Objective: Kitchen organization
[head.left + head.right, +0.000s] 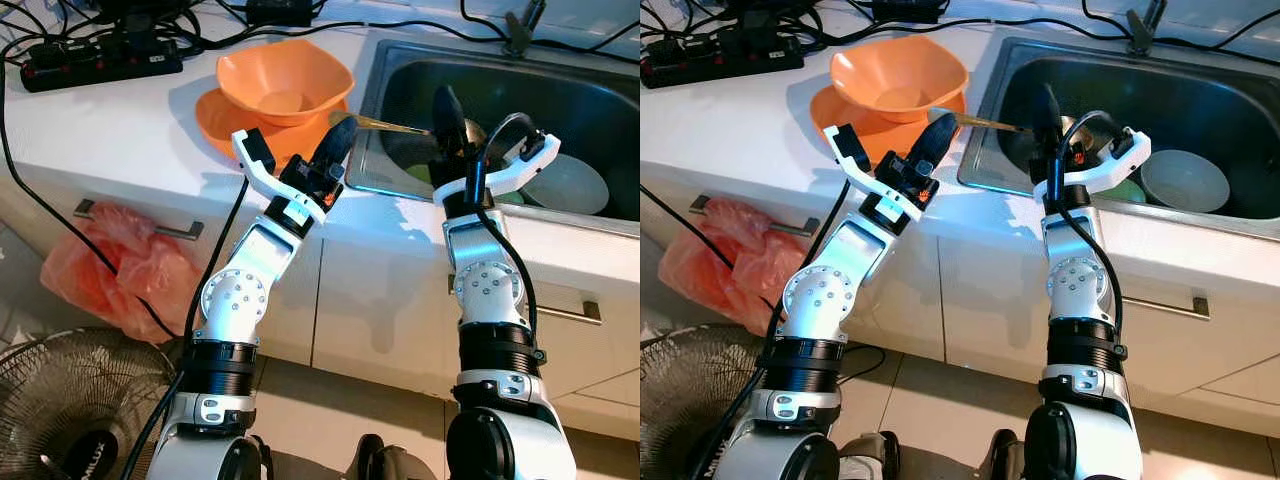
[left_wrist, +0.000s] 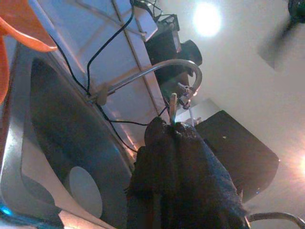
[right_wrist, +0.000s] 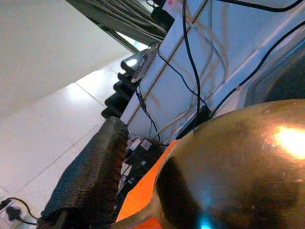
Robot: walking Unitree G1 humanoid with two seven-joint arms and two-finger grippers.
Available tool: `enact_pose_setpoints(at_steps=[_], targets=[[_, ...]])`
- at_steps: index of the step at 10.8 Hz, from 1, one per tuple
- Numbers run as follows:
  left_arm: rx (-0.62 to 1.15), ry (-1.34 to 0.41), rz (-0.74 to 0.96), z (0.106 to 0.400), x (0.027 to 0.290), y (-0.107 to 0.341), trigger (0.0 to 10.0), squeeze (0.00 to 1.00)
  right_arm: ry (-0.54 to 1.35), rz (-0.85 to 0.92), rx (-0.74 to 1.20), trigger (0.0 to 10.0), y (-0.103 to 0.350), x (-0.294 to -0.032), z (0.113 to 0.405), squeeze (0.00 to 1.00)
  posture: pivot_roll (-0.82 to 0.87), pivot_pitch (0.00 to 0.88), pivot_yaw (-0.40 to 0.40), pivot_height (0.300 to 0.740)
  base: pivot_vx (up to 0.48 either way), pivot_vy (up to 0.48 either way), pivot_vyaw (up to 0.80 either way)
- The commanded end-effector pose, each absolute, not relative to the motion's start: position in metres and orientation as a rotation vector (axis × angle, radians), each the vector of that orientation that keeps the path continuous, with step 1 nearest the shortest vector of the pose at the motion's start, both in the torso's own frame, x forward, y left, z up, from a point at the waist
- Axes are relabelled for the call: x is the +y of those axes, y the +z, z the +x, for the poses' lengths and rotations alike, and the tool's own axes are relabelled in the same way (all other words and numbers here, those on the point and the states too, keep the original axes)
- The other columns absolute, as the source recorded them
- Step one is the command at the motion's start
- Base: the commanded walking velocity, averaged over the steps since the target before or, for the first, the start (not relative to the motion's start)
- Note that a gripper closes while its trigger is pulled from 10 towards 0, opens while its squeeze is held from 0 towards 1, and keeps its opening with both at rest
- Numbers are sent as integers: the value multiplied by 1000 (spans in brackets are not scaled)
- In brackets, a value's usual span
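Note:
My left gripper (image 1: 335, 140) is raised at the counter edge beside an orange bowl (image 1: 285, 80) that sits on an orange plate (image 1: 215, 115). It is shut on the thin handle of a golden spoon (image 1: 395, 125); the handle tip (image 2: 172, 107) pokes out past its fingers. The spoon reaches right over the steel sink (image 1: 600, 110). Its round bowl (image 3: 238, 167) hangs just beside my right gripper (image 1: 448, 115), which is held up over the sink's front left part. Whether that gripper touches the spoon is hidden.
A white bowl (image 1: 565, 185) and something green (image 1: 420, 172) lie in the sink, below a curved faucet (image 2: 162, 71). A black power strip (image 1: 100, 62) with cables lies at the counter's back left. Below the counter are white drawers, a red plastic bag (image 1: 120, 260) and a floor fan (image 1: 70, 410).

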State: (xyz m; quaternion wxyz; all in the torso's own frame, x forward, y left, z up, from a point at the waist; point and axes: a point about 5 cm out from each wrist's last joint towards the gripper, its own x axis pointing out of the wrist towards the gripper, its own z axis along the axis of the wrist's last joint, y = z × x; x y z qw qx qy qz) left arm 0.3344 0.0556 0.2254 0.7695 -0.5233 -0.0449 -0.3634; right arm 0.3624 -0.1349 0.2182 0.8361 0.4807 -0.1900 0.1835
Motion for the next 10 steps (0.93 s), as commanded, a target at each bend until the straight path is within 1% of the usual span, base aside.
enact_pose_setpoints(at_steps=[1,7,9,10], targets=[[-92,-809,-1221,326,35,225,10000,0,385,1020,-411,0,220,-135,363,0,147,141,-6,740,0,0,0],[-99,-803,-1225,326,33,225,10000,0,427,1032,-386,0,215,-127,359,0,147,136,-10,740,0,0,0],[-90,-768,-1150,328,32,220,10000,0,425,1042,-385,0,214,-127,358,0,147,138,-11,740,0,0,0],[-82,-761,-1126,328,30,219,10000,1000,423,1045,-386,0,214,-128,358,0,147,141,-10,740,0,0,0]])
